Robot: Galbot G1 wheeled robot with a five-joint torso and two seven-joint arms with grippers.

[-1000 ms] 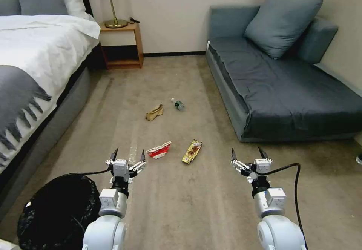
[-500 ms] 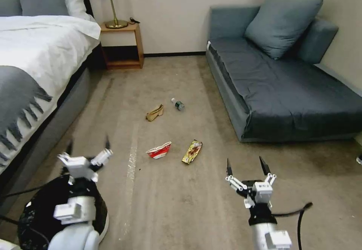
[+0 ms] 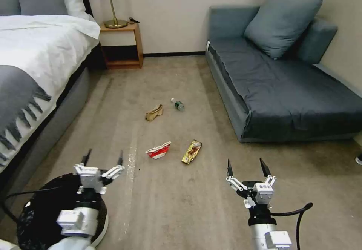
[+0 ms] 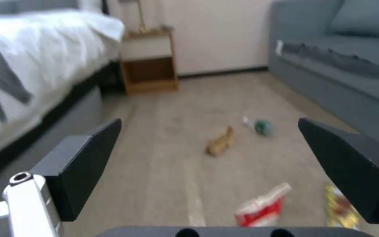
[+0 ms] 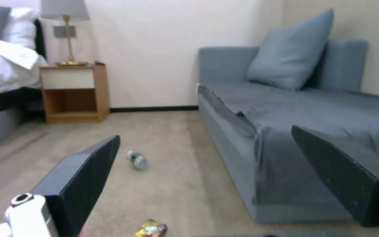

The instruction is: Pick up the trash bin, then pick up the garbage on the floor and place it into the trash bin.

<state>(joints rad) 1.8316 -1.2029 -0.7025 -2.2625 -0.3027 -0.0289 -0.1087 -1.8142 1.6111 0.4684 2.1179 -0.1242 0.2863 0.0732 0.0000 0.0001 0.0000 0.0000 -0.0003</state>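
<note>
The black bag-lined trash bin (image 3: 36, 208) stands on the carpet at the lower left. My left gripper (image 3: 103, 156) hovers open above its far rim, holding nothing. My right gripper (image 3: 246, 165) hangs open over bare carpet at the lower right. The garbage lies ahead on the floor: a red-and-white carton (image 3: 158, 150) (image 4: 262, 207), a gold-brown wrapper (image 3: 192, 151) (image 5: 151, 228), a tan paper bag (image 3: 154, 112) (image 4: 220, 144) and a clear bottle with a green label (image 3: 177, 104) (image 5: 137, 160).
A bed with white linen and a grey throw (image 3: 34, 65) runs along the left. A grey-blue sofa (image 3: 286, 88) fills the right side. A wooden nightstand with a brass lamp (image 3: 122, 44) stands against the far wall. Open carpet lies between bed and sofa.
My left arm swung left from mid-floor to above the trash bin and came slightly back right. The right arm pulled back toward me.
</note>
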